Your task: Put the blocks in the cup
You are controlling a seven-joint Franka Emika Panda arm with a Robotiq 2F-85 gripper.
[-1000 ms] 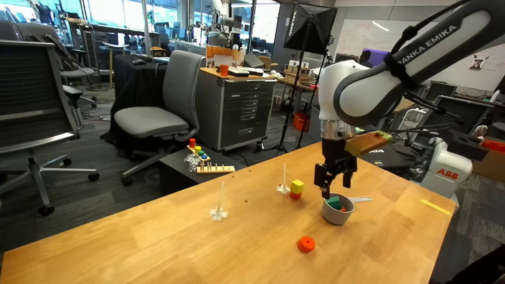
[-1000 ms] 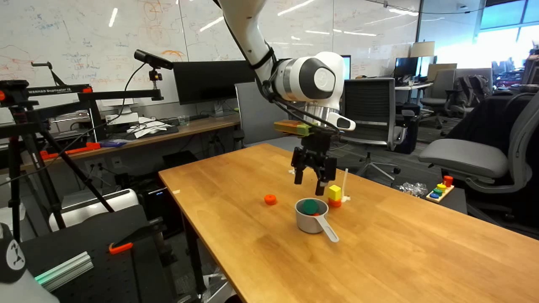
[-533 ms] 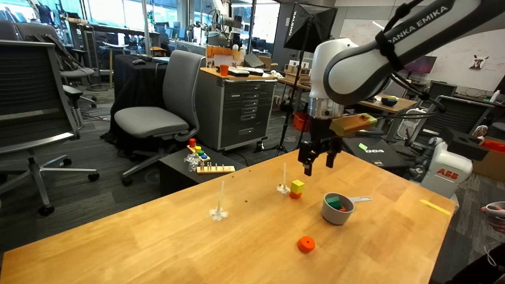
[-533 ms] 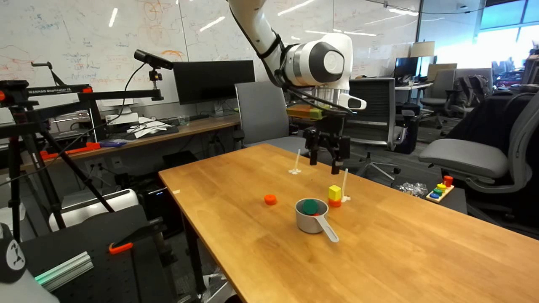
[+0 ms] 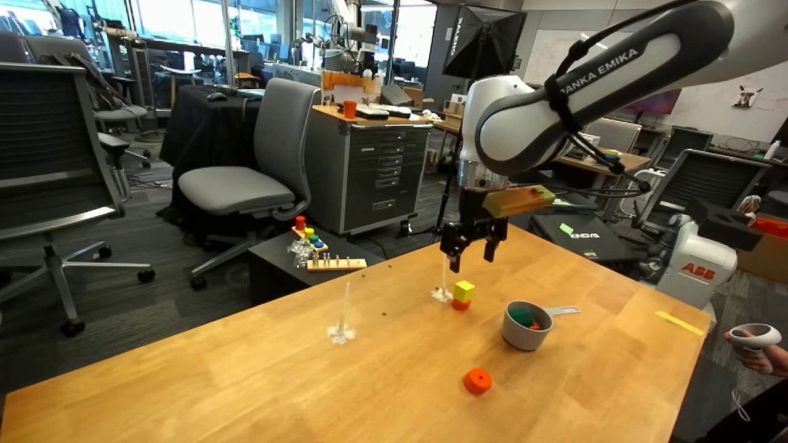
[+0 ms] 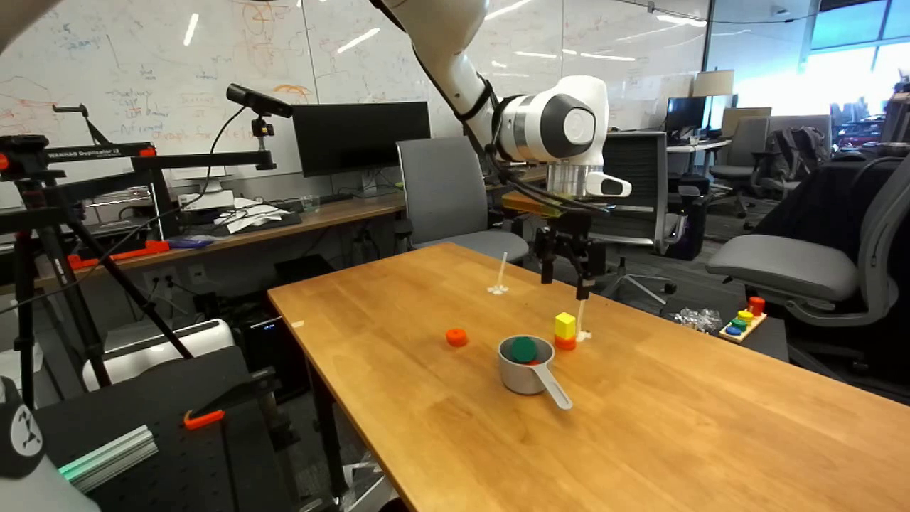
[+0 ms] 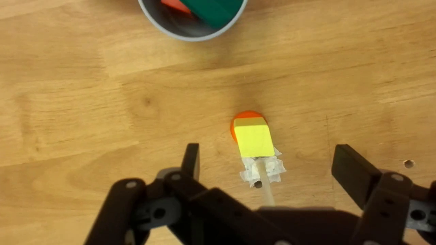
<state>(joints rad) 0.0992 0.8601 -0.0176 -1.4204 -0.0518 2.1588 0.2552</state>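
The grey cup (image 5: 522, 338) stands upright on the table, its handle sticking out to the side. Inside it lie a green block (image 6: 524, 349) and a red block (image 7: 175, 4), which is partly covered by the green one. A yellow block (image 7: 255, 140) rests on a round orange block (image 6: 566, 343) beside the cup. Another round orange block (image 5: 478, 381) lies alone on the table. My gripper (image 7: 267, 149) is open and empty, above the table near the yellow block. In the wrist view that block shows between and slightly ahead of the fingertips (image 7: 193, 153), touching neither.
A thin upright stick (image 6: 582, 311) is taped to the wooden table (image 5: 258, 381) right beside the yellow block, below my gripper. A second taped stick (image 5: 345, 307) stands farther along. A low black side table (image 5: 277, 264) holding toys stands past the table edge.
The open gripper has moved from above the cup, up and across to the taped stick by the yellow block. The blocks and cup have stayed put. A hand with a controller has appeared.
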